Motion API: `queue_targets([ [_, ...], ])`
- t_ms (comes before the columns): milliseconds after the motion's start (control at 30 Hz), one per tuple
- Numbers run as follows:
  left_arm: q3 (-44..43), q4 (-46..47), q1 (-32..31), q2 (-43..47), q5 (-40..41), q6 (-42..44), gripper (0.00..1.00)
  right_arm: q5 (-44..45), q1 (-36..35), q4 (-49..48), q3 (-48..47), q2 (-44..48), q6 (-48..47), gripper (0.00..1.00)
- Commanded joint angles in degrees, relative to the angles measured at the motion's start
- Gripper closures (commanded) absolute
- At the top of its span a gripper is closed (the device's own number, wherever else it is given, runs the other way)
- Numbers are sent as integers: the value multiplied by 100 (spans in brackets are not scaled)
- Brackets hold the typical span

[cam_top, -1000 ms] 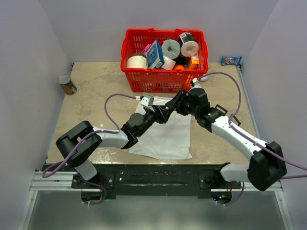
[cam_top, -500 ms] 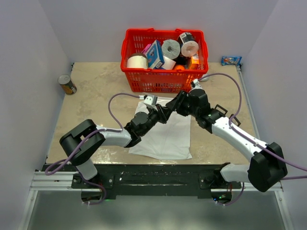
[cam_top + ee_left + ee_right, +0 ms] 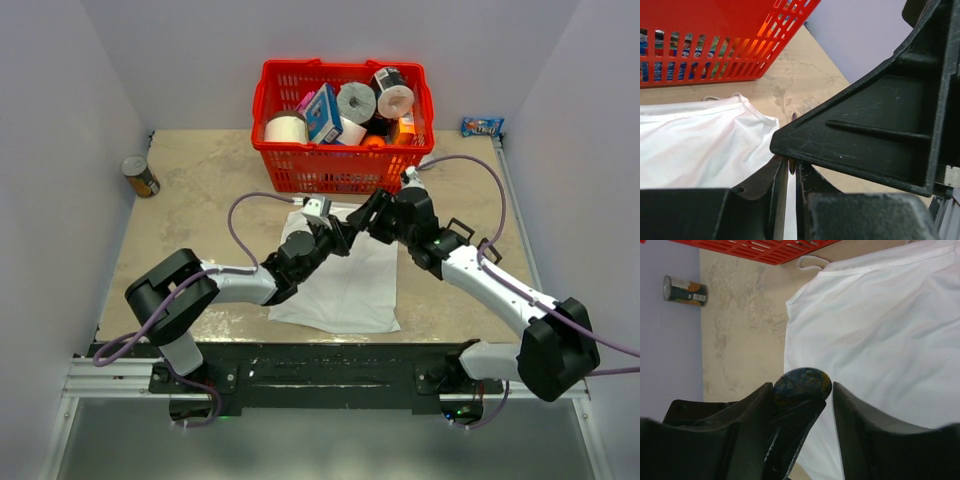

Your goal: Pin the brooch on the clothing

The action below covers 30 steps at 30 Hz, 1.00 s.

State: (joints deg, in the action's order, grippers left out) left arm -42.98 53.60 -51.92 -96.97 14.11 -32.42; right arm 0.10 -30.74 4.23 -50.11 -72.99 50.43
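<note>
Inspection, left to right.

1. A tin can (image 3: pixel 140 177) stood well off to the left of the left claw, apart from the work.
2. The left claw (image 3: pixel 792 170) was pressed almost together. Only a narrow slit showed, with a thin dark edge caught in it. I judged this to be the brooch (image 3: pixel 801 382), seen edge-on and pinched there.
3. In the right wrist view the brooch showed its dark grey round face, held by the left claw's black finger, between the right claw's fingers. The orange-gold part and the pin were not visible, so its long axis could not be told.
4. The right claw (image 3: pixel 803 389) was spread around the disc. One finger (image 3: pixel 747 415) sat against the rim. The other stood just beside it, with a sliver of white between. A firm clamp was not shown.
5. The white T-shirt (image 3: pixel 350 290) lay flat directly beneath both claws, its collar end toward the red basket (image 3: pixel 330 165) beyond the claws.
6. A snack packet (image 3: pixel 481 127) lay well to the right of the right claw.

Finding: the brooch was held off the cloth where the two claws met. The left claw held it and the right was opening to let go of it. The coming move turns on the right claw coming clear while the left keeps hold.
</note>
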Motion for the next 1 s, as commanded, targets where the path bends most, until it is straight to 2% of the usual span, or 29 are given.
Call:
queue_targets([
  [0, -149, -245, 51, -33, 339, 25, 100, 68, -64, 7, 27, 382, 63, 32],
  [67, -114, -490, 51, 64, 268, 192, 100, 165, -64, 147, -34, 505, 28, 25],
  [100, -62, -552, 51, 116, 259, 262, 100, 201, -64, 201, -52, 549, -7, 18],
  [200, 44, -894, 59, 415, 259, 614, 100, 315, -55, 377, -105, 733, -33, 14],
  [433, 124, -2256, 59, 1643, 382, 1351, 100, 544, -55, 456, 10, 1217, -78, 15],
  [533, -218, -3239, 59, 2207, 207, 1702, 100, 404, -46, 351, 71, 1322, -51, 16],
  [600, -699, -4267, 59, 2436, 136, 1905, 100, 61, -55, 228, 80, 1340, 27, 17],
  [633, -859, -4906, 59, 2481, 171, 2098, 100, 0, -55, 227, 71, 1349, 54, 17],
  [733, -1300, -5830, 59, 2586, 241, 2633, 100, -326, -64, 122, 71, 1428, 195, 20],
  [800, -1353, -5993, 51, 2648, 565, 2916, 100, -483, -55, -1, 89, 1472, 300, 22],
  [967, -967, -5572, 59, 2701, 962, 3576, 100, -713, -55, -282, 106, 1306, 485, 26],
])
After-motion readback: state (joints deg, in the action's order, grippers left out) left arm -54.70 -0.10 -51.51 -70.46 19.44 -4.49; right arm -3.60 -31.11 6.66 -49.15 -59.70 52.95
